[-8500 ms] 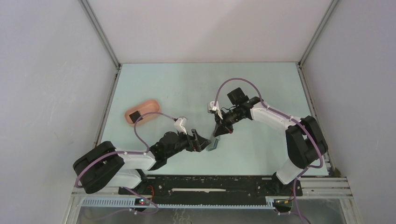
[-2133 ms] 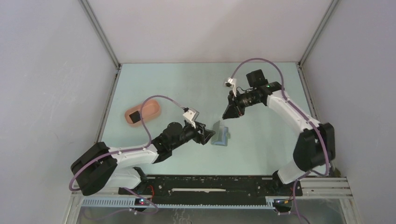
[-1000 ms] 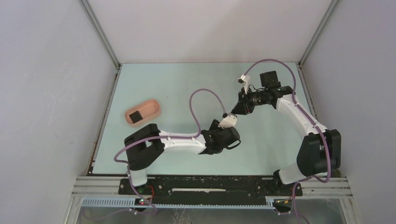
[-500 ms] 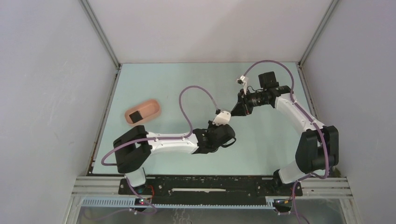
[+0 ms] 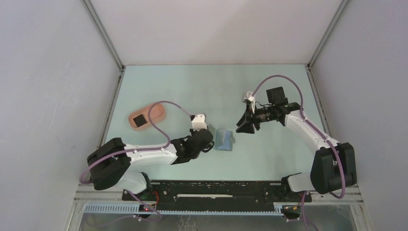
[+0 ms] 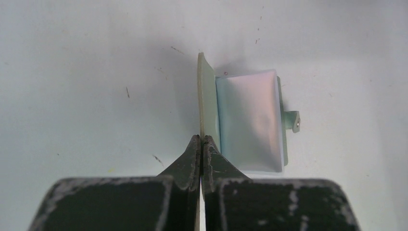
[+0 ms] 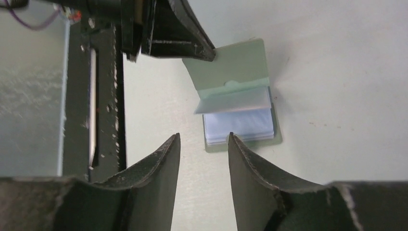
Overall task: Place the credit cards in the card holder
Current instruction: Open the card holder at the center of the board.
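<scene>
The grey-green card holder (image 5: 223, 140) lies open on the table between the two arms. Its left cover (image 6: 207, 96) stands up on edge, and pale see-through sleeves (image 6: 250, 118) lie beside it, one of them tilted up, with the small tab (image 6: 292, 120) on the right. My left gripper (image 6: 201, 139) is shut on the near end of that raised cover. My right gripper (image 7: 204, 135) hovers open just short of the holder (image 7: 235, 96), with nothing between its fingers. In the top view it (image 5: 239, 128) sits to the holder's upper right. I cannot make out the credit cards in any view.
A pink oblong tray (image 5: 155, 111) stands at the left of the table with a small dark flat piece (image 5: 140, 120) in it. The black base rail (image 7: 79, 96) runs along the near table edge. Grey walls close in the sides.
My left arm has drawn back from over the holder to its left edge, and its jaws have shut on the cover. My right gripper has risen and opened wider.
</scene>
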{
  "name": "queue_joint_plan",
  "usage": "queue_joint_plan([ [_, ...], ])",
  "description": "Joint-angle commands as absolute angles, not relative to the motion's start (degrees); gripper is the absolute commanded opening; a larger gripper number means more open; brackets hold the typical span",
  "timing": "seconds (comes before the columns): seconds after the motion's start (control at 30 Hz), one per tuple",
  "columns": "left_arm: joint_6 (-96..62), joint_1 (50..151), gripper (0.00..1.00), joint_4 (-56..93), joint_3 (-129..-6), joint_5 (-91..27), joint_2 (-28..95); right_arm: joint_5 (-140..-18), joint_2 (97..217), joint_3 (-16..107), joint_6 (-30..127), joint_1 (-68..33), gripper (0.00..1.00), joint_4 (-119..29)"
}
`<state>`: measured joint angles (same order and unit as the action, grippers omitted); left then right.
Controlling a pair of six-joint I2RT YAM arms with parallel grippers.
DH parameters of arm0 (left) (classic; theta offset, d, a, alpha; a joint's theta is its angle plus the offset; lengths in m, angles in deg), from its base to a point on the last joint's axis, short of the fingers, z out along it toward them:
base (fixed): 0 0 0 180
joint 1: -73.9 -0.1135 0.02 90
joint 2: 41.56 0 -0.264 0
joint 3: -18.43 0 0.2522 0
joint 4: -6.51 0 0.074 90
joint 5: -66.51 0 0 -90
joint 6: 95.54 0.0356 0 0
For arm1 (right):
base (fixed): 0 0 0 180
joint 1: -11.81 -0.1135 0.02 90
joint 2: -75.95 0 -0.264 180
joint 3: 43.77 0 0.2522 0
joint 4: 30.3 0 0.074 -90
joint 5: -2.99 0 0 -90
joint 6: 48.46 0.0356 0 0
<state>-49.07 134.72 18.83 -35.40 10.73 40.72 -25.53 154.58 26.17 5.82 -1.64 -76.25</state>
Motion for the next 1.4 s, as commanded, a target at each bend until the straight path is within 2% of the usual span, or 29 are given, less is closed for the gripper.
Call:
queue_joint_plan([
  [0.0, -55.4, 134.6, 0.00, 7.8, -29.5, 9.4, 36.4, -26.3, 155.4, 25.3, -9.0, -6.3, 0.49, -77.9],
  [0.17, -58.3, 133.4, 0.00, 2.5, -24.7, 6.9, 35.0, -38.9, 157.4, 24.5, -9.1, -13.3, 0.42, -73.8],
  [0.37, -59.6, 133.0, 0.00, -0.3, -21.9, 5.6, 34.1, -51.9, 160.4, 24.4, -8.6, -19.3, 0.20, -71.1],
  [0.5, -60.2, 132.6, 0.00, -2.7, -20.4, 4.5, 34.4, -54.4, 163.1, 24.8, -7.2, -20.6, 0.12, -70.2],
  [0.7, -60.5, 132.4, 0.00, -4.2, -18.9, 3.9, 34.4, -55.9, 166.2, 26.3, -5.5, -20.9, 0.09, -70.9],
  [1.03, -60.8, 132.4, 0.00, -6.4, -17.1, 2.4, 34.7, -60.1, 169.2, 28.7, 0.4, -25.3, 0.10, -68.6],
  [1.2, -60.4, 132.2, 0.00, -6.9, -16.6, 1.1, 34.3, -57.6, 170.6, 31.3, 4.4, -26.6, 0.10, -69.4],
  [1.27, -60.2, 132.1, 0.02, -7.5, -16.0, 0.2, 34.0, -55.6, 171.8, 32.8, 6.7, -27.1, 0.10, -69.8],
  [1.37, -60.0, 131.4, 0.10, -9.2, -14.3, -1.6, 33.1, -54.3, 175.0, 35.6, 11.3, -27.8, 0.10, -71.2],
])
